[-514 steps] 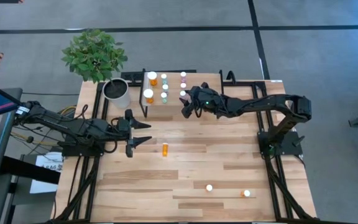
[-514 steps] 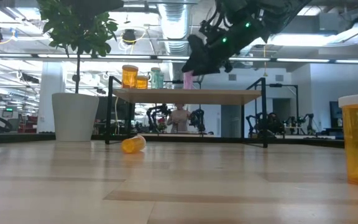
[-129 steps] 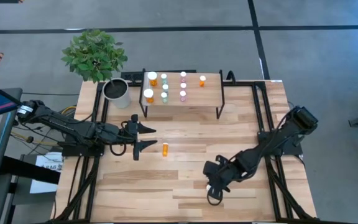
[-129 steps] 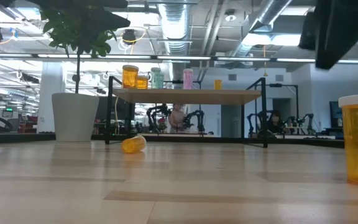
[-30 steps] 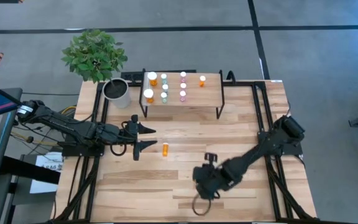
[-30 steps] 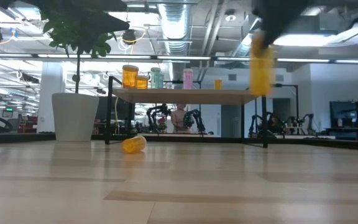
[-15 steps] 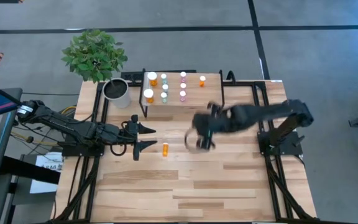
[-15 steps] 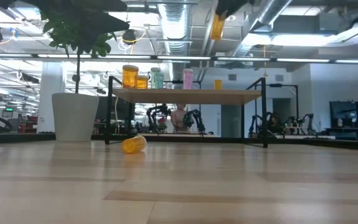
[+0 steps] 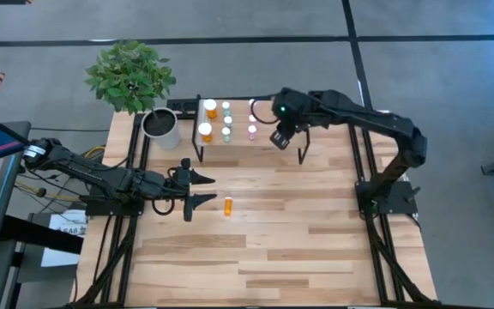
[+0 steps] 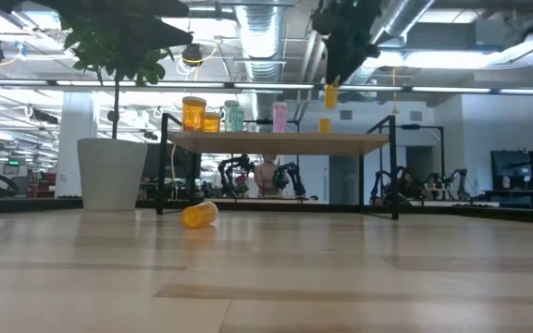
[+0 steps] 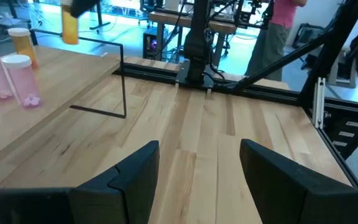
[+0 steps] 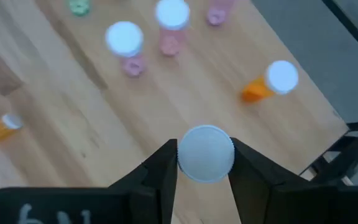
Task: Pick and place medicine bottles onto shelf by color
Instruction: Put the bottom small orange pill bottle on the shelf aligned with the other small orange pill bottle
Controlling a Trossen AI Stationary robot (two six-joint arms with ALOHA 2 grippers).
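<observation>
The bench (image 9: 316,223) carries the shelf (image 9: 292,127) at its far edge. Above the shelf's right part hangs the right hand (image 12: 205,163), clamping an orange bottle (image 10: 330,94). The left hand (image 9: 197,187) waits before the shelf, fingers apart, empty.

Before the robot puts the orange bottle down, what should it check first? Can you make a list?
1. Bottle held tight: right gripper is shut on the orange bottle. Ok.
2. Bottle above the shelf: it hangs over the right part. Ok.
3. Right colour spot: one orange bottle on the shelf stands close by. Ok.
4. Free room next to the pink bottles: bare wood shows. Ok.
5. Left gripper out of the way: open, over the table. Ok.
6. Exact landing spot clear of that neighbour: cannot tell.
</observation>
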